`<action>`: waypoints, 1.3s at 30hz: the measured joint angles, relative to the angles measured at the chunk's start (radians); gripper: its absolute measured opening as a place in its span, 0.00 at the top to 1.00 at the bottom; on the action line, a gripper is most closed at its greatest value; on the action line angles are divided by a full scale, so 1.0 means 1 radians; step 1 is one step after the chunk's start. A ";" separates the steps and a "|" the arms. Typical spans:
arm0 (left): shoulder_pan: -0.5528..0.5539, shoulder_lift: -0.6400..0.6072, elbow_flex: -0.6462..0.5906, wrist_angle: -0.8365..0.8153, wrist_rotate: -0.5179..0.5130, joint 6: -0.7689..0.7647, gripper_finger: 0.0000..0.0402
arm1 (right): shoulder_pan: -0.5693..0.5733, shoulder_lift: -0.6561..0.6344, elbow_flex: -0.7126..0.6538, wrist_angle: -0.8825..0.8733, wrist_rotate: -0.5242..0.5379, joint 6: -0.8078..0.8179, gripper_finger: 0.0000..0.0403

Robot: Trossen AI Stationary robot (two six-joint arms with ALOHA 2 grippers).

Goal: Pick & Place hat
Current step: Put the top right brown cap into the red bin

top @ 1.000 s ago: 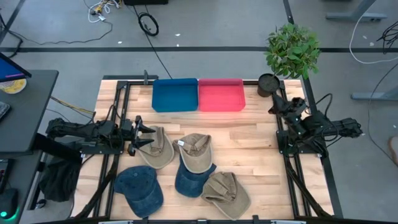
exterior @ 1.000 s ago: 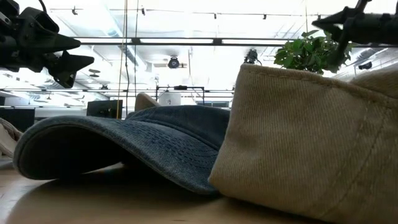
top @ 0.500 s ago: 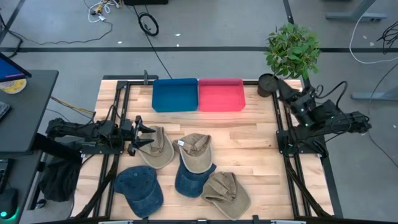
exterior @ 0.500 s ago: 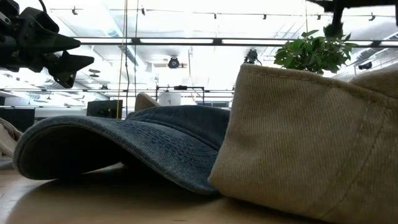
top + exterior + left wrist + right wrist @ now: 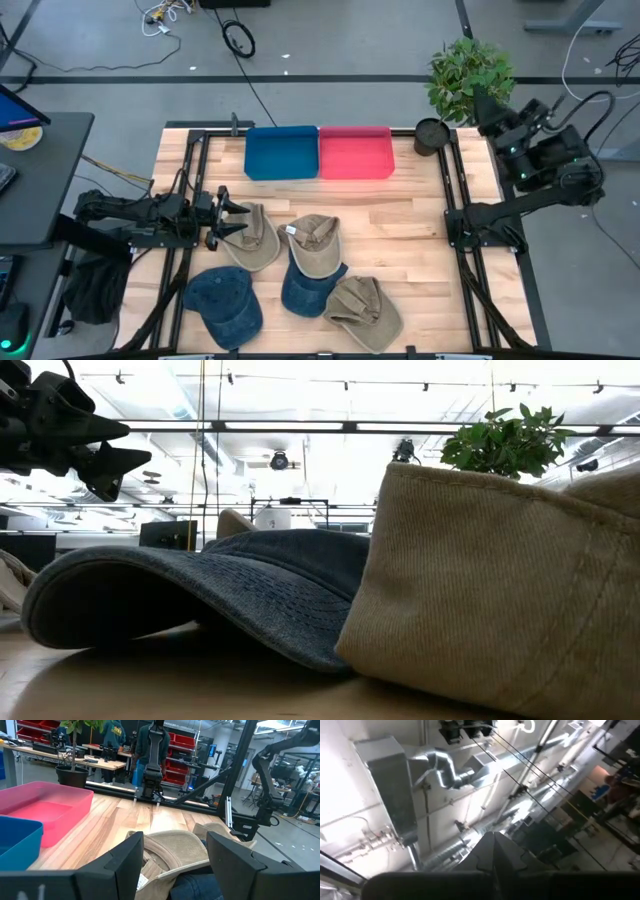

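Five hats lie clustered on the table's near half: three tan hats (image 5: 315, 240), two denim hats (image 5: 225, 300).

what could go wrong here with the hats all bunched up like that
1. The open left gripper hovers at the edge of a tan cloth cap lying beside a second tan cap, which overlaps a blue denim cap. Closing there could pinch only the brim or drag neighbours along.
2. The right gripper, shut, is raised beside the potted green plant; swinging back toward the table, it might brush the leaves or tip the pot.
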 joint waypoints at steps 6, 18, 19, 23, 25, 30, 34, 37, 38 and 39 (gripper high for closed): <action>0.000 0.000 0.000 0.000 0.000 -0.001 0.45 | 0.000 0.098 0.077 0.034 -0.113 -0.030 0.97; 0.000 0.000 0.000 0.000 0.000 0.000 0.45 | 0.014 0.193 0.142 0.035 -0.409 -0.155 0.97; 0.000 0.000 0.000 0.000 0.000 -0.001 0.45 | 0.021 0.204 0.170 -0.010 -0.409 -0.161 0.97; 0.000 0.000 0.000 0.000 0.000 0.000 0.45 | 0.033 0.249 0.350 -0.291 -0.409 -0.184 0.97; 0.000 0.000 0.000 0.000 0.000 0.000 0.45 | 0.034 0.279 0.455 -0.455 -0.406 -0.206 0.97; 0.000 0.000 0.000 0.000 0.000 0.000 0.45 | 0.034 0.356 0.662 -0.809 -0.323 -0.222 0.97; 0.000 0.000 0.000 0.000 0.000 0.000 0.45 | 0.035 0.410 0.761 -1.032 -0.311 -0.188 0.97; 0.000 0.000 0.000 0.000 0.000 0.000 0.45 | 0.045 0.456 0.802 -1.174 -0.311 -0.153 0.97; 0.000 0.000 0.000 0.000 0.000 -0.001 0.45 | 0.056 0.475 0.813 -1.219 -0.310 -0.146 0.97; 0.000 0.000 0.000 0.000 0.000 0.000 0.45 | 0.068 0.494 0.820 -1.254 -0.309 -0.139 0.97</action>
